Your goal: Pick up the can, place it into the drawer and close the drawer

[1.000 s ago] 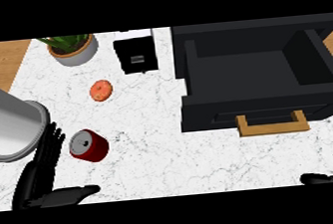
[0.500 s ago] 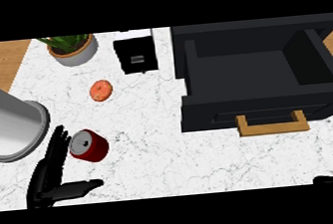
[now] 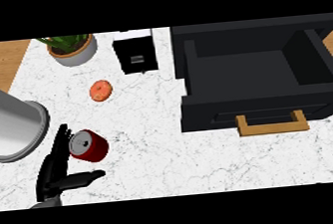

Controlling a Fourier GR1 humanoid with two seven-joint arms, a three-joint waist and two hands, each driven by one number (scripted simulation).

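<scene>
The red can (image 3: 88, 146) is shown standing upright on the marble worktop (image 3: 151, 150), well left of the open black drawer (image 3: 259, 83). No legible label is seen. The left robot hand (image 3: 56, 169), fingers straight, thumb spread, has been brought against the can's left side since the earlier frame.

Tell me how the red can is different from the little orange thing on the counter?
The can is dark red with a silver end; the orange thing is orange all over. The can looks bigger. The can stands beside the left hand; the orange thing sits farther up, alone. Both rest on the white marble counter.
</scene>
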